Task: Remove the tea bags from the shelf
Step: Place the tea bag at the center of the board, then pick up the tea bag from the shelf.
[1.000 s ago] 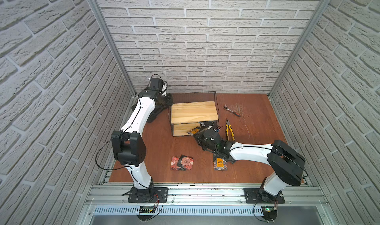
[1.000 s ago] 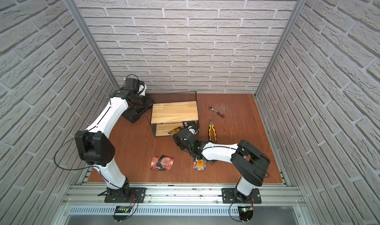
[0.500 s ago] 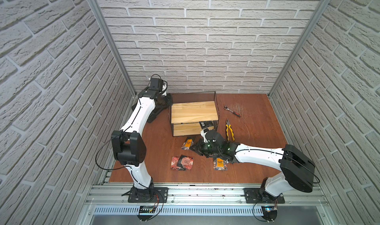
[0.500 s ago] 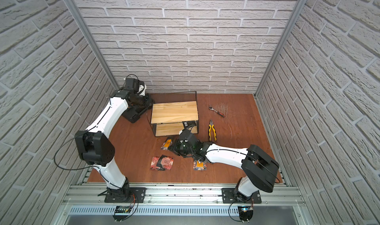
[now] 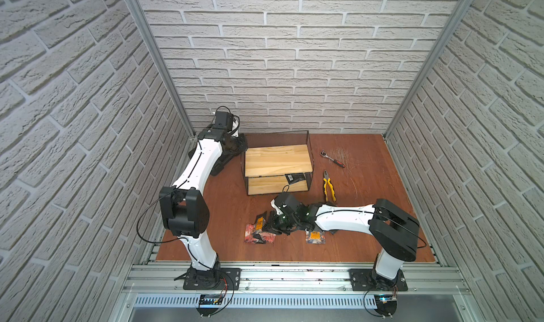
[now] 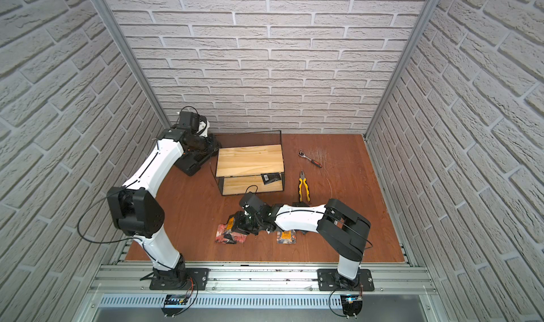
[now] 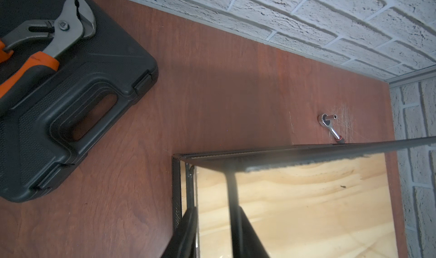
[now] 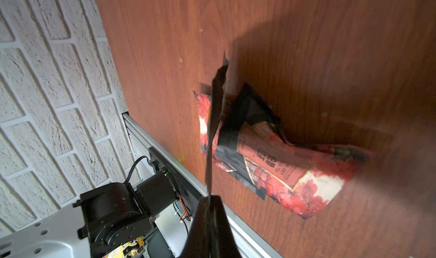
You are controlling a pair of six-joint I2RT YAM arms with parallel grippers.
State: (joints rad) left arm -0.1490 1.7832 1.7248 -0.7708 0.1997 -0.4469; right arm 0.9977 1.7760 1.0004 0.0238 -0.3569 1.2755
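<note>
Both top views: right pincer (image 5: 272, 227) pinches black-orange tea bag (image 5: 259, 222) just over red tea bags (image 5: 252, 237) on near bench (image 5: 294, 252). Black tea bag (image 5: 295, 178) lies on shelf (image 5: 278, 160), lower tier, right.
Left wrist: left pincer (image 7: 233, 213) clamps shelf (image 7: 306, 209) frame wire.
Right wrist: black-orange tea bag (image 8: 215, 127) hangs edge-on; likely light, limp, slick. Grip by sealed edge.

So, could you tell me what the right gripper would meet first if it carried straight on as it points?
Probably the red tea bags on the table: the right gripper, shut on a black tea bag, points down at them, though depth is unclear.
</note>
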